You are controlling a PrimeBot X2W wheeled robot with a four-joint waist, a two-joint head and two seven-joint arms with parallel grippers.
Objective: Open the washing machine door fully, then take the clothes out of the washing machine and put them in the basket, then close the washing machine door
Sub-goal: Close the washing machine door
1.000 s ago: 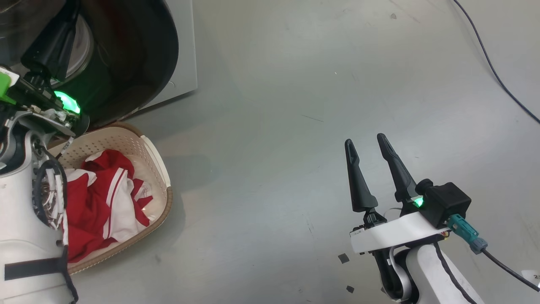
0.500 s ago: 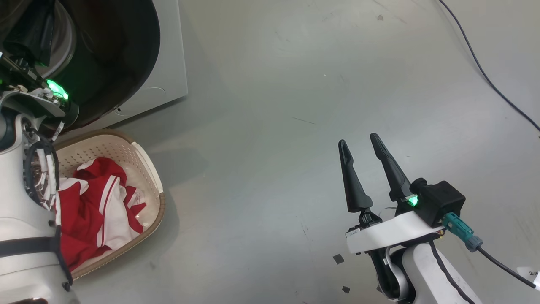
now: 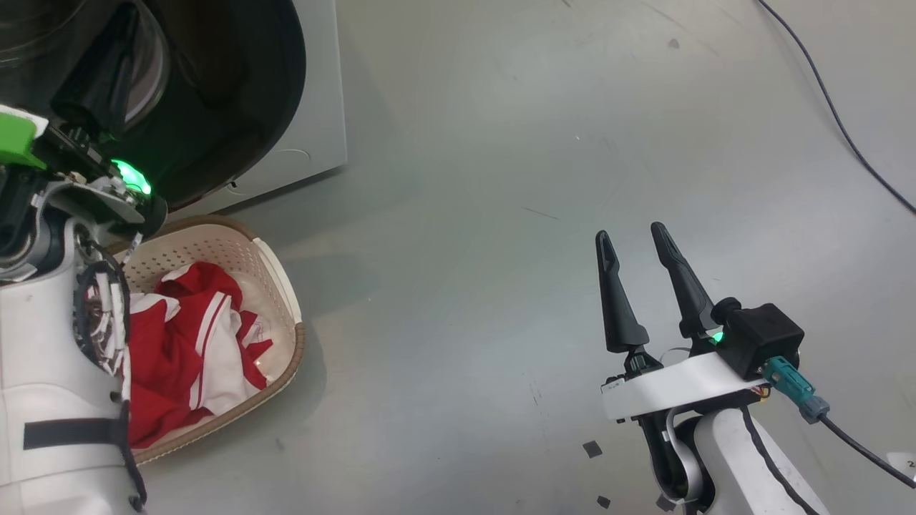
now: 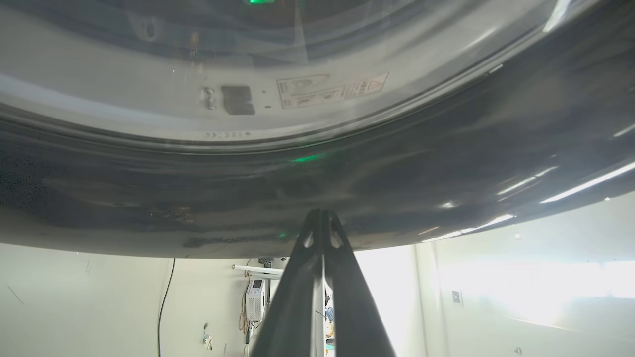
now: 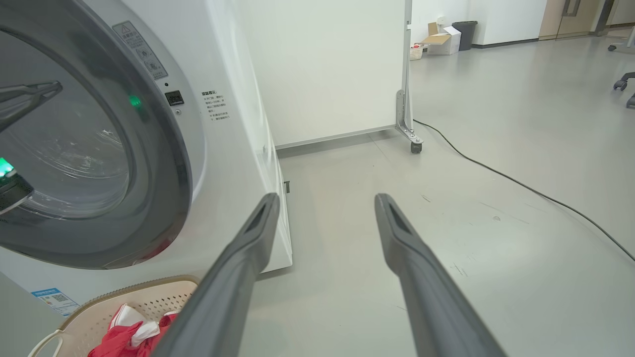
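Clothes (image 3: 179,336): red garment with white stripes, lying bunched inside the basket (image 3: 200,247), which stands on the floor (image 3: 465,250) just in front of the washing machine (image 5: 238,124), beside the robot's left forearm.

Right gripper (image 3: 630,231): fingers spread wide apart, holding nothing, poised over bare floor well apart from the basket and the machine.

Left gripper (image 4: 321,220): fingers pressed together with nothing between them. The left wrist view puts their tips at the lower part of the glossy black ring of the washing machine door (image 3: 236,107); contact cannot be confirmed.

Washing machine door: it stands over the front of the machine, directly above the far end of the basket. A warning label and a latch fitting show through its glass in the left wrist view. Whether it is latched cannot be told.

Beyond: a dark cable (image 3: 837,121) runs across the grey floor at the far right.
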